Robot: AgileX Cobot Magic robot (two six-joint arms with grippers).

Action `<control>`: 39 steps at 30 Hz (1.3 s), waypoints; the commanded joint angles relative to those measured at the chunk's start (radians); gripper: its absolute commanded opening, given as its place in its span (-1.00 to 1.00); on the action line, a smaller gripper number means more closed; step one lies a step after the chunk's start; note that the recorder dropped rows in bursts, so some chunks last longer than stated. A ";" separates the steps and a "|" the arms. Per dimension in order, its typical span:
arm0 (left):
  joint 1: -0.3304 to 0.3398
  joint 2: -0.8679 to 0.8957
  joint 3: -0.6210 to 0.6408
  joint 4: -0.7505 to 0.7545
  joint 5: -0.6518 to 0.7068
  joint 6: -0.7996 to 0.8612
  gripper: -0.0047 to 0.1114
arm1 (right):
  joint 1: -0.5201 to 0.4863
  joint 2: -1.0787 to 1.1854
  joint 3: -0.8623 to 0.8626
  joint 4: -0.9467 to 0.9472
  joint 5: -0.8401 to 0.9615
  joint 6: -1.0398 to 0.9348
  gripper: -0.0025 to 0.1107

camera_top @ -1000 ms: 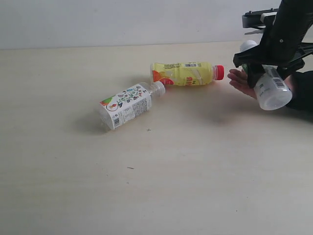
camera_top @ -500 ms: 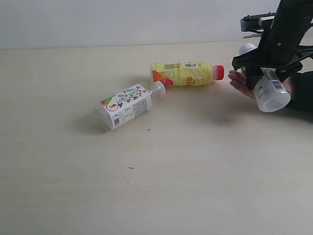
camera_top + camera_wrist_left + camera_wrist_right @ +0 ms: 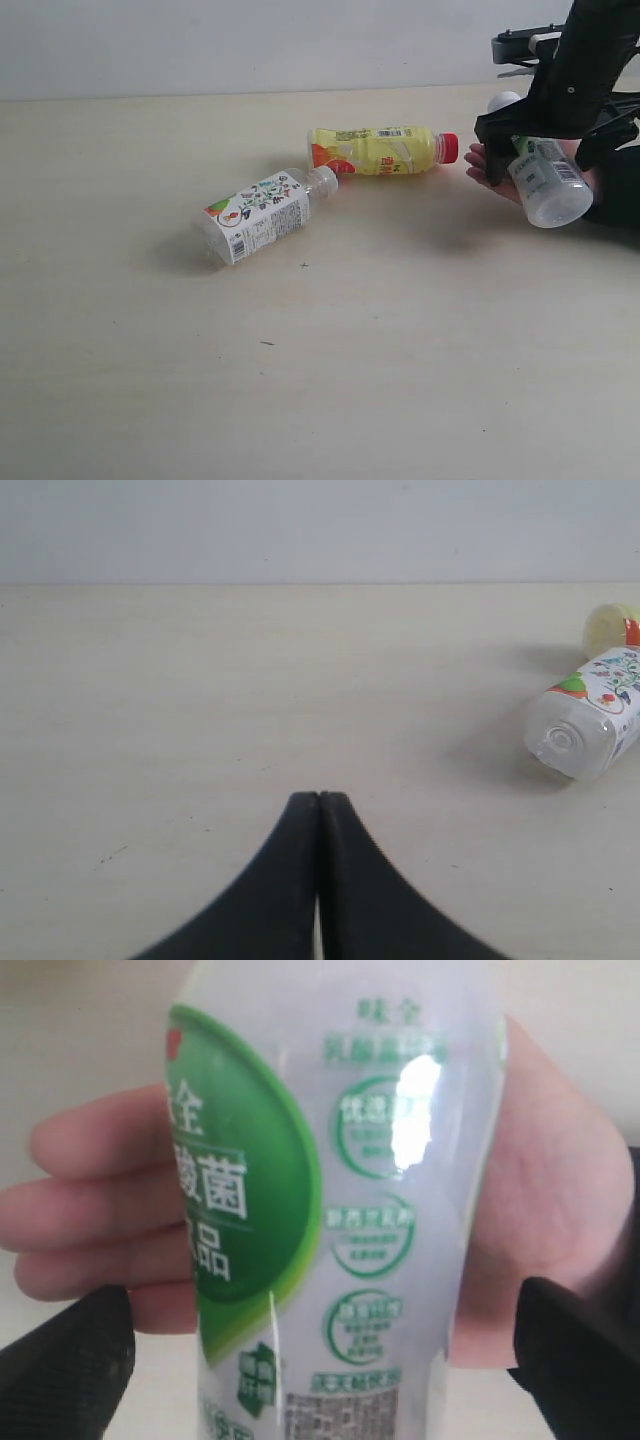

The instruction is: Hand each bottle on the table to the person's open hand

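Note:
The white bottle with the green label [image 3: 550,190] [image 3: 400,1210] lies across the person's open hand [image 3: 483,165] [image 3: 560,1210] at the far right. My right gripper [image 3: 540,165] [image 3: 325,1360] straddles it, open, with a gap between each finger and the bottle. On the table [image 3: 400,350] lie the yellow-labelled bottle with a red cap [image 3: 375,150] [image 3: 610,630] and the clear bottle with a white pictured label [image 3: 262,215] [image 3: 590,725], nearly touching. The clear red-labelled bottle is out of view. My left gripper [image 3: 319,795] is shut and empty, low over the table.
The person's dark sleeve [image 3: 615,185] rests on the table's right edge behind the hand. A pale wall [image 3: 250,45] rises behind the table's far edge. A few tiny dark specks [image 3: 267,343] dot the tabletop.
My right gripper has opened and let go of the white bottle, which now rests in the person's hand, slightly lower than before. The other bottles have not moved.

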 commanded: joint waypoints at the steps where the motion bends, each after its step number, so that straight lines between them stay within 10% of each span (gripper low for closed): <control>1: -0.006 -0.007 0.000 -0.001 -0.007 -0.005 -0.92 | -0.004 -0.036 0.000 -0.005 -0.011 -0.003 0.76; 39: -0.006 -0.007 0.000 -0.001 -0.007 -0.005 -0.92 | -0.002 -0.564 0.000 0.092 0.088 -0.107 0.76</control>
